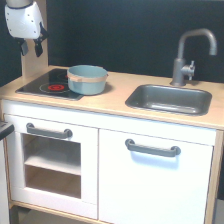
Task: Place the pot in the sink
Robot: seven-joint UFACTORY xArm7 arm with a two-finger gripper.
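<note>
The pot (87, 79), small, round, blue-grey with a pale tan rim band, stands upright on the right edge of the black stovetop (47, 84), partly over the wood countertop. The sink (169, 98), a dark grey rectangular basin, is recessed in the countertop at the exterior view's right and holds nothing. My gripper (31, 48) hangs at the top left, well above the stovetop and to the left of the pot. Its two dark fingers are apart and hold nothing.
A grey faucet (187, 57) rises behind the sink, its spout curving over the basin. The light wood countertop (112, 100) runs between stovetop and sink. A wooden panel stands behind the stovetop at left. White cabinet doors with grey handles sit below.
</note>
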